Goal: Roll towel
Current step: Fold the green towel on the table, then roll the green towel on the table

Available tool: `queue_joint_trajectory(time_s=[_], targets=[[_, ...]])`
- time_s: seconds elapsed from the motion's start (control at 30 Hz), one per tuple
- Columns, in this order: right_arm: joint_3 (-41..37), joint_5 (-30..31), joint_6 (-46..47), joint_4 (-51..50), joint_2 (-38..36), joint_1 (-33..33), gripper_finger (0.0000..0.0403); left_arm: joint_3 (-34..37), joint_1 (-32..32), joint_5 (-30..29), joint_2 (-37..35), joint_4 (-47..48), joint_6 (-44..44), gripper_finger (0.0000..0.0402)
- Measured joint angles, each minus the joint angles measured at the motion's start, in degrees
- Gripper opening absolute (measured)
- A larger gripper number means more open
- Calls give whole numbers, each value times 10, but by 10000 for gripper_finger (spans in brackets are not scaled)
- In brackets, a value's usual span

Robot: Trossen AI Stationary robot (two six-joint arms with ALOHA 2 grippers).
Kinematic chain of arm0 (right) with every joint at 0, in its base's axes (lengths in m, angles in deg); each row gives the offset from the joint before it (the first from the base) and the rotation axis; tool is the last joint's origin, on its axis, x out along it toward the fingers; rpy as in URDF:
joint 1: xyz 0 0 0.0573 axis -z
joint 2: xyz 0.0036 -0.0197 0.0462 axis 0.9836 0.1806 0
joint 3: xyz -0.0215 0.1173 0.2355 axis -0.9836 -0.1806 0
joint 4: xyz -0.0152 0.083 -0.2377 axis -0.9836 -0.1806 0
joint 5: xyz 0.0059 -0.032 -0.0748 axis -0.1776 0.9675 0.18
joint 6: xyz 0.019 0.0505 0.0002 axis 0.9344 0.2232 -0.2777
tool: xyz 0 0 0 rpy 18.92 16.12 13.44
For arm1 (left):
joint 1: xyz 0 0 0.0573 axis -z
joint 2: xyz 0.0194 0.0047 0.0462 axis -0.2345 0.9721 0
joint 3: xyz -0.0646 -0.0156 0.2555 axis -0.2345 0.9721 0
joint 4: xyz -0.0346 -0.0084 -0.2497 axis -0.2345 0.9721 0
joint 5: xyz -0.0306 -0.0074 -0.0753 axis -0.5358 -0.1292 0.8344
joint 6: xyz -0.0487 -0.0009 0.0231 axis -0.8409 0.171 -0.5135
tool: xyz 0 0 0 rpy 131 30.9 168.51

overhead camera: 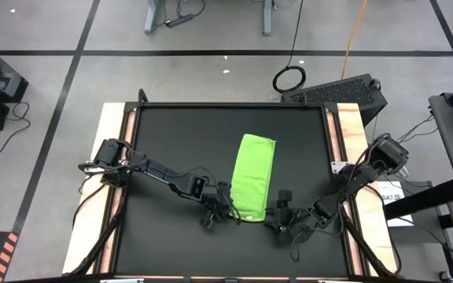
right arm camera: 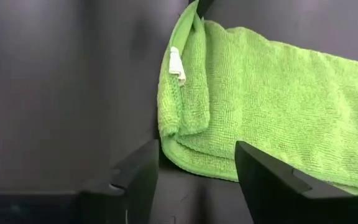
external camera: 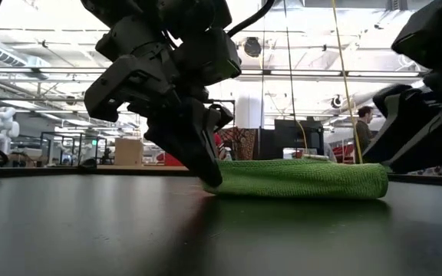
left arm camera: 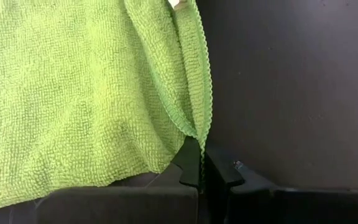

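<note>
With our left gripper [left arm camera: 199, 167] pinching the near corner hem of the folded, soft lime-green towel [overhead camera: 254, 177] lying mid-bench, and our right gripper [right arm camera: 196, 180] spread at the other corner, we should grip both corners evenly, then roll tightly away.

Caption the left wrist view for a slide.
Left gripper pinching the hemmed edge of the green towel on the black table.
</note>
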Motion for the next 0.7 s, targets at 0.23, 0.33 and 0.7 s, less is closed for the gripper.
queue_joint_trajectory(time_s=[0.23, 0.33, 0.7], targets=[[1, 21, -6, 14, 0, 0, 184, 0, 29, -1, 0, 0, 30, 63], [1, 22, -20, 31, 0, 0, 178, 0, 43, -1, 0, 0, 30, 131], [1, 17, -48, 72, 0, 42, 153, -1, 70, -4, -35, 1, 15, 267]])
